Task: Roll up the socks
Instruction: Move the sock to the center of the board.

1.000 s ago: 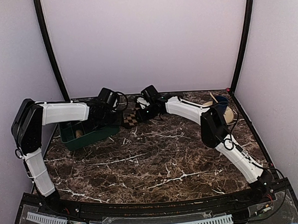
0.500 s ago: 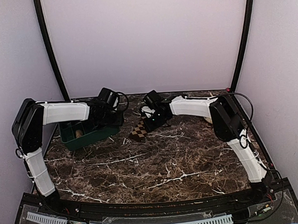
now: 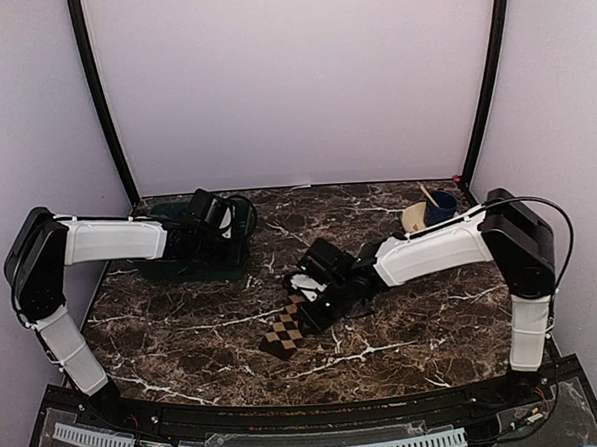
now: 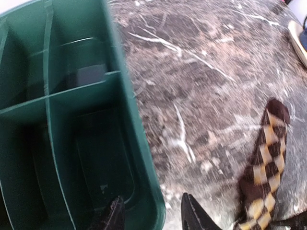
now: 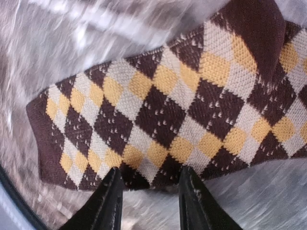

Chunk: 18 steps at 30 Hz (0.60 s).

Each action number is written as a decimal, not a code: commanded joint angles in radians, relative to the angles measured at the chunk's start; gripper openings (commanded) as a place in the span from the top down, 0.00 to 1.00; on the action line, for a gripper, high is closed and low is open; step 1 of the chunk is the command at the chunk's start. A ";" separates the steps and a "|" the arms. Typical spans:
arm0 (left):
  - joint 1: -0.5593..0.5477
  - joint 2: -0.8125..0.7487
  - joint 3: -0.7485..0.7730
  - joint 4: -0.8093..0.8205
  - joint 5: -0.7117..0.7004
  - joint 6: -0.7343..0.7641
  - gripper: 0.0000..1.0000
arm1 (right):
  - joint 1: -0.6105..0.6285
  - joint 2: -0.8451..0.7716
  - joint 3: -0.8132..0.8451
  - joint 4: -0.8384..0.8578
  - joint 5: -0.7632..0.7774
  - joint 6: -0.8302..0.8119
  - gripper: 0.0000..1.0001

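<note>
1. Dark marbled counter (image 3: 404, 318) is enclosed by pale walls.
2. Checkered sock (image 3: 287, 331) is laid flat at the counter's centre-front, well apart from the green tray (image 4: 133, 120) at left rear.
3. Right end effector (image 5: 149, 171) is set part-open over the sock's edge; no fabric is bunched between its fingers.
4. Left end effector (image 4: 151, 198) is set part-open, the tray's wall straddled, nothing clamped.

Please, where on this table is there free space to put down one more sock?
Free: the near-left patch between the green tray and the checkered sock; the far middle between tray and bowl. Crowded: the centre, where the right tool sits over the sock.
</note>
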 commanded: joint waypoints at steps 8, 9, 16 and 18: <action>-0.070 -0.137 -0.080 0.020 0.188 0.066 0.57 | 0.226 -0.404 -0.382 0.024 0.210 0.137 0.51; -0.071 -0.136 -0.065 0.013 0.187 0.076 0.57 | 0.226 -0.440 -0.398 0.035 0.224 0.131 0.50; -0.071 -0.128 0.011 -0.027 0.087 0.142 0.56 | 0.230 -0.484 -0.412 0.082 0.263 0.073 0.48; -0.072 -0.126 0.042 -0.042 0.071 0.155 0.56 | 0.240 -0.501 -0.409 0.079 0.268 0.064 0.48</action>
